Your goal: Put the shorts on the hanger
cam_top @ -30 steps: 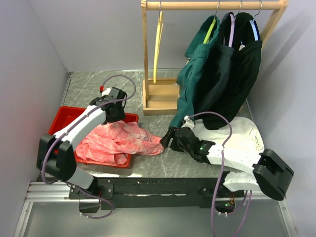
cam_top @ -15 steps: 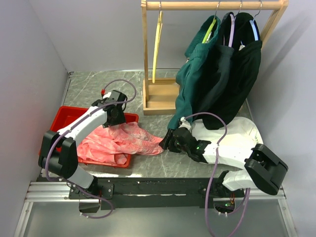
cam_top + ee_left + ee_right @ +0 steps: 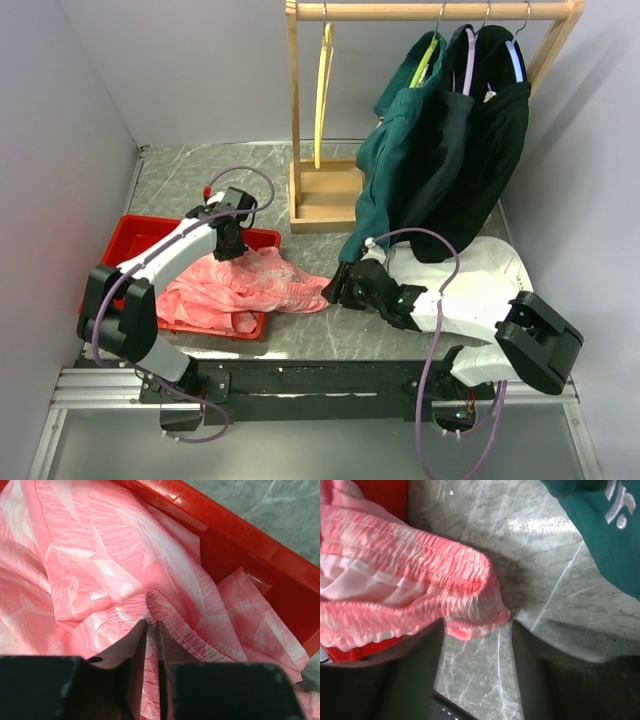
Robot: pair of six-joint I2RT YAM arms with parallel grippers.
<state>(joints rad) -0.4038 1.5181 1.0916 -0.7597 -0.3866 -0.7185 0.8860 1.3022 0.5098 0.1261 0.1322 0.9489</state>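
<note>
The salmon-pink shorts (image 3: 240, 290) lie crumpled in the red tray (image 3: 135, 235), one end spilling over its right rim onto the table. My left gripper (image 3: 232, 250) is down at their far edge. In the left wrist view its jaws (image 3: 151, 622) are shut on a fold of the gathered waistband of the shorts (image 3: 100, 555). My right gripper (image 3: 338, 290) stands open at the spilled end. In the right wrist view the waistband corner of the shorts (image 3: 410, 560) lies just ahead of its fingertips (image 3: 477, 625), ungripped. The yellow hanger (image 3: 320, 90) hangs empty on the rack's rail.
A wooden rack (image 3: 295, 110) stands at the back on its base (image 3: 325, 195). Dark green garments (image 3: 440, 150) hang from it on the right, close above my right arm. A white cloth (image 3: 490, 270) lies under that arm. The tray wall (image 3: 240, 545) is beside the left jaws.
My left gripper has moved down at the tray's far edge and closed on the waistband. My right gripper has barely moved, still at the spilled end of the shorts.
</note>
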